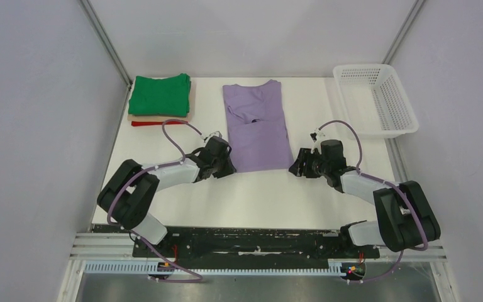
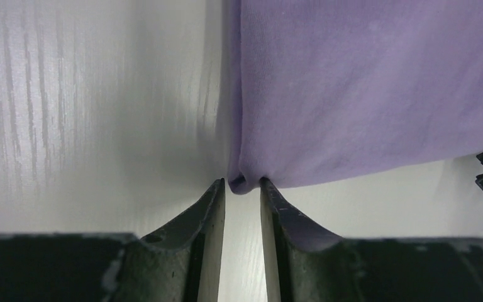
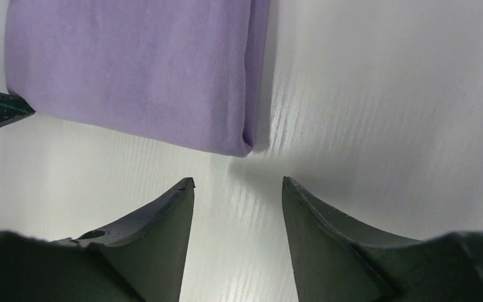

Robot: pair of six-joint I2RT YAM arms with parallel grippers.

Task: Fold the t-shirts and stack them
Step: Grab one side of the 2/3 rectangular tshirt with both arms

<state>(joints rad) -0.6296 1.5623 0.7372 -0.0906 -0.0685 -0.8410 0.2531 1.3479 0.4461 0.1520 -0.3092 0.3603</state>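
While the overhead view hides their fingertips, the wrist views show the left gripper [image 2: 242, 184] narrowed about the near left corner of the lavender t-shirt [image 1: 256, 126], grip unclear, and the right gripper [image 3: 238, 181] apart before its near right corner, and only overhead shows the folded t-shirts [image 1: 160, 94] stacked beyond, left of it, on the tabletop [image 1: 258, 195].

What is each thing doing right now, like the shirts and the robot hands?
purple t-shirt: sides folded in, lying flat.
green t-shirt: folded, on top of the stack.
white basket: upright.
left gripper: nearly closed at the purple shirt's corner, grip unclear.
right gripper: open, just short of the other corner.
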